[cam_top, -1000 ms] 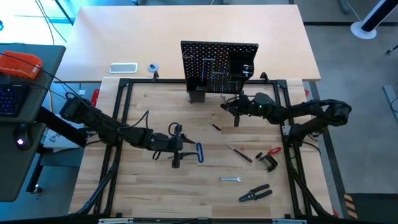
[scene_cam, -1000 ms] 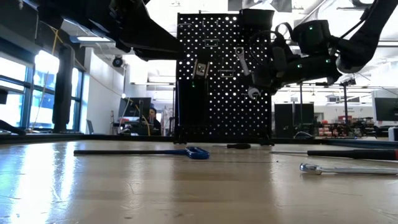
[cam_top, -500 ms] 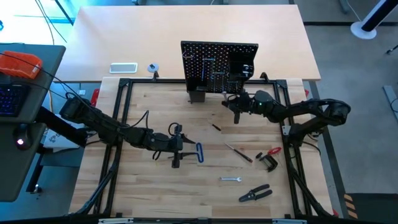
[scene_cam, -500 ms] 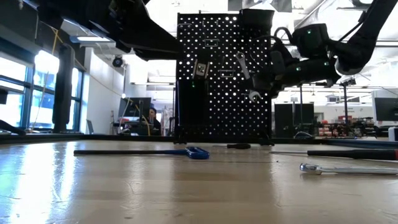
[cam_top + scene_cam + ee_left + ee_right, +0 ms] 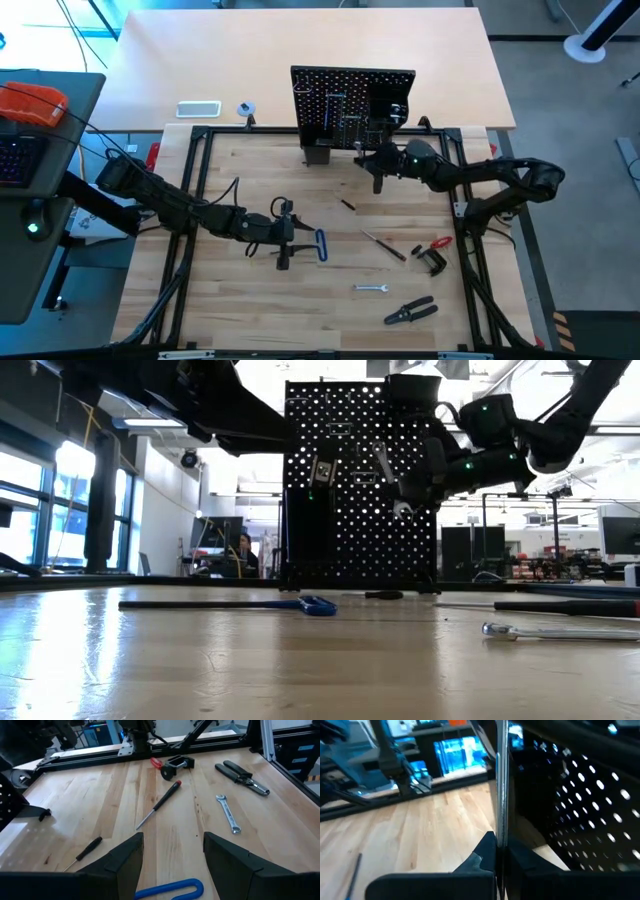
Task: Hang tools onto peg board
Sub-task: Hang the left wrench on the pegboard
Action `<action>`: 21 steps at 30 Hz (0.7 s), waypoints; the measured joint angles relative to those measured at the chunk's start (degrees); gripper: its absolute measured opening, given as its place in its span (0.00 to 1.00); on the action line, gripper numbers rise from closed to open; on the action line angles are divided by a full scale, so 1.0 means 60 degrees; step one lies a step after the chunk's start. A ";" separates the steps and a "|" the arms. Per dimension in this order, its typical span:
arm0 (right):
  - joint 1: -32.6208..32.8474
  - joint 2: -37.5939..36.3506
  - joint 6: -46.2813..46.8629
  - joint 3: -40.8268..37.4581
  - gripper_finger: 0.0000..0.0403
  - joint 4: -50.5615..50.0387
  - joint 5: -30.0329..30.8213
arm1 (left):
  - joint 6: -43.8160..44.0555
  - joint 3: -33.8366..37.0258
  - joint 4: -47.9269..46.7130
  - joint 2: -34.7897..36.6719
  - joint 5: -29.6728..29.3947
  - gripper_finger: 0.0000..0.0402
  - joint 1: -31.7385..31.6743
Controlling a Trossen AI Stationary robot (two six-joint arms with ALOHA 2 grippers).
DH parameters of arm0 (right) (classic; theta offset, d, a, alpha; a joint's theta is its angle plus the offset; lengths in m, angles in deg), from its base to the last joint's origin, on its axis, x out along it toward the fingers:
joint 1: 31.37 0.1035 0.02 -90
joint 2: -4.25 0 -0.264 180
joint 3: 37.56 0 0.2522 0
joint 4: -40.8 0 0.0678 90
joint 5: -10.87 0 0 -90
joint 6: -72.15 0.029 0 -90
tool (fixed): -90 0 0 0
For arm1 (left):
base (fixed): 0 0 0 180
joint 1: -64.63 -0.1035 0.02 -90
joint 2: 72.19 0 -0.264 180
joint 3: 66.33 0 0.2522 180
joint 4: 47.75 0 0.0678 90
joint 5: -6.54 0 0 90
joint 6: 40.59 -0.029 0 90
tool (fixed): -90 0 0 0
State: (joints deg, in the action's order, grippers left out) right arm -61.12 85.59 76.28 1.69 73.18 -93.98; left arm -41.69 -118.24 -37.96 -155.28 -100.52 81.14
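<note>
Right wrist view: right fingers (image 5: pixel 497 852) pinched shut on a thin silver wrench (image 5: pixel 501 780), right against the peg board (image 5: pixel 352 105). Stiff, light, slick steel, so grip mid-shaft. Left fingers (image 5: pixel 172 855) spread, empty, well off the board.

I see the peg board (image 5: pixel 352 108) standing at the far middle of the surface (image 5: pixel 240 300). The pliers (image 5: pixel 410 312) lie nearest, right of centre, the small wrench (image 5: pixel 369 288) just beyond, the clamp (image 5: pixel 431 257) farther right.
</note>
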 joint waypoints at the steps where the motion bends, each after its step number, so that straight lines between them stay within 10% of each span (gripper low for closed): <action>1: -0.0060 0.0000 0.0023 0.0000 0.00 -0.0124 0.0049 | 0.0000 0.0000 -0.0002 0.0000 0.0000 0.49 0.0000; 21: -0.0188 0.0004 0.0238 0.0000 0.01 -0.0407 0.0422 | 0.0057 0.0000 0.0065 0.0000 -0.0001 0.49 0.0000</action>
State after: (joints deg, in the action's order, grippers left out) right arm -62.24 85.61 77.71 1.69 70.74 -91.45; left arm -41.35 -118.24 -37.57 -155.28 -100.53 81.14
